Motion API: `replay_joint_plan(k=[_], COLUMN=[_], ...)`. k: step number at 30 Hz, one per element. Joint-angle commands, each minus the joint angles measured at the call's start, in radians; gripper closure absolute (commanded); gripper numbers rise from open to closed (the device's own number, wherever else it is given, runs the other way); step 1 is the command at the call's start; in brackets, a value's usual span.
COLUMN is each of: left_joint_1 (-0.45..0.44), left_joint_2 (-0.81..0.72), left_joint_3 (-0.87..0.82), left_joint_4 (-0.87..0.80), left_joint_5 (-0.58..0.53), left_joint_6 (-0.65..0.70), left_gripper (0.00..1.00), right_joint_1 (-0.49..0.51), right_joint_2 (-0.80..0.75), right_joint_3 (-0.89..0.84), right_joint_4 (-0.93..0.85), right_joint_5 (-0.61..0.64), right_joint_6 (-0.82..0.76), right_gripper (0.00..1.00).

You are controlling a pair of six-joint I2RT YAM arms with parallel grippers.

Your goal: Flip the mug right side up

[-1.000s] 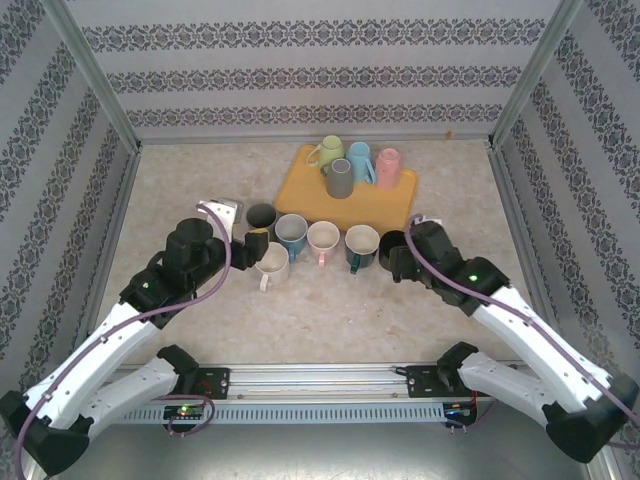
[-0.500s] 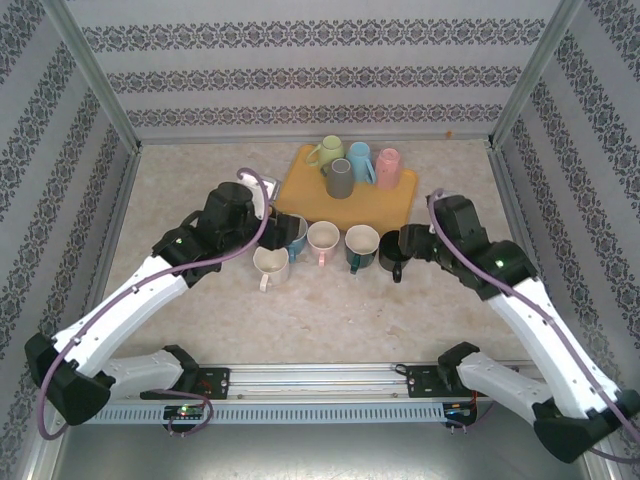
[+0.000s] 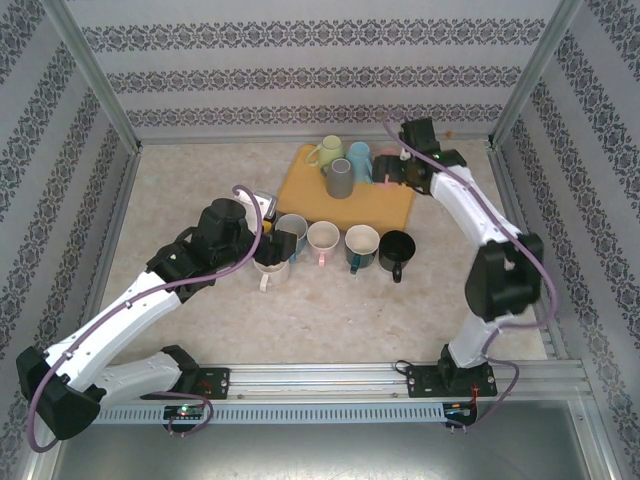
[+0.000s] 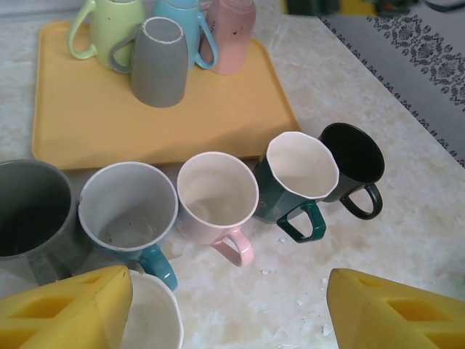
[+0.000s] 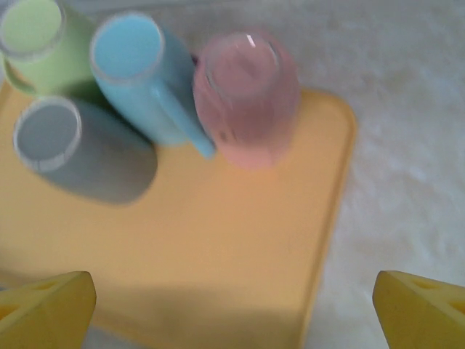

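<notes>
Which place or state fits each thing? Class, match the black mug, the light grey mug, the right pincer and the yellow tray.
Things:
1. black mug
2. light grey mug
3. right pincer
4. yellow tray

Places or states:
A. base up on the tray
B. open, above the tray
C. lies behind the mug row
D. upright, at the right end of the mug row

Pairs: 1-D, 2-A, 3-B, 4-C

Striped damask-patterned walls (image 3: pixel 300 75) enclose a beige marbled table (image 3: pixel 330 310), framed by aluminium posts (image 3: pixel 100 85).
</notes>
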Motion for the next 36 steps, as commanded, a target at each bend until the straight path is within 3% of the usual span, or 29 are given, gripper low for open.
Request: replay_joint_plan(k=[1, 17, 28, 36], left_joint_1=[-0.014, -0.014, -0.014, -0.014], left_joint_2=[0.005, 0.005, 0.013, 0.007], left_joint_3=[-0.010, -0.055, -0.053, -0.059], left_joint_4=[0.073, 0.102, 0.110, 0.110], left_joint_5=[0.015, -0.077, -0.113, -0.113], left_joint_6=[-0.039, 0.012, 0.040, 0.046], left_gripper=[0.28, 0.28, 0.27, 0.27], right_joint_1=[-0.007, -0.065, -0.069, -0.060], right_joint_2=[0.128, 0.512, 0.554, 0.531], right_joint_3=[0.144, 0.504, 0.517, 0.452], right_joint_4=[0.021, 0.011, 0.012, 0.028], right_joint_5=[0.047, 0.049, 0.031, 0.046], right_joint_6=[-0.072, -0.077, -0.065, -0.063], right_gripper=[0.02, 0.04, 0.17, 0.16])
